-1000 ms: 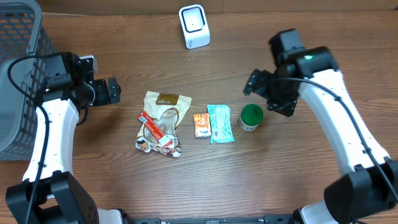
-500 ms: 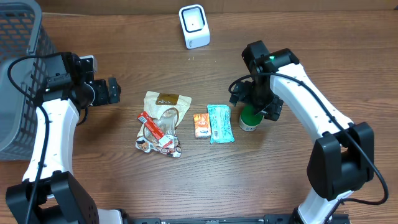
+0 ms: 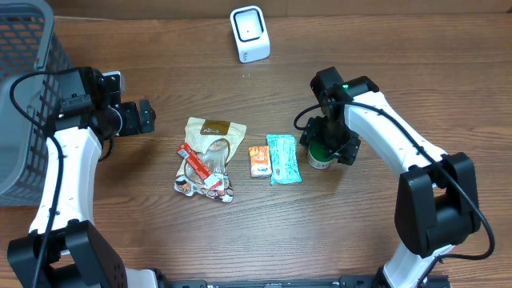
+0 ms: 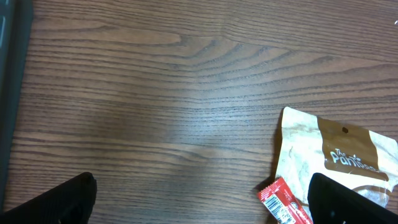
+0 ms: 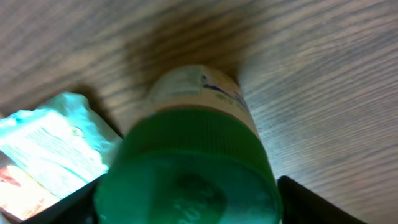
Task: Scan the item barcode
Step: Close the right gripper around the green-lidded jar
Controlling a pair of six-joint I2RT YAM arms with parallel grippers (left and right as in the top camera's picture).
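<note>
I'm watching my right pincer (image 3: pixel 326 147) straddling the green-capped bottle (image 5: pixel 189 165), grip unclear, while my left pincer (image 4: pixel 205 205) is hanging wide open, empty.

Same build both sides: left arm (image 3: pixel 60 180) and right arm (image 3: pixel 412 140) have white link shells with black joint housings and black bases. A black cable (image 3: pixel 13 94) runs along each. Green LED (image 3: pixel 346 78) is lit on the right. Left gripper (image 3: pixel 149 117) and right gripper (image 5: pixel 186 199) are all black.
</note>
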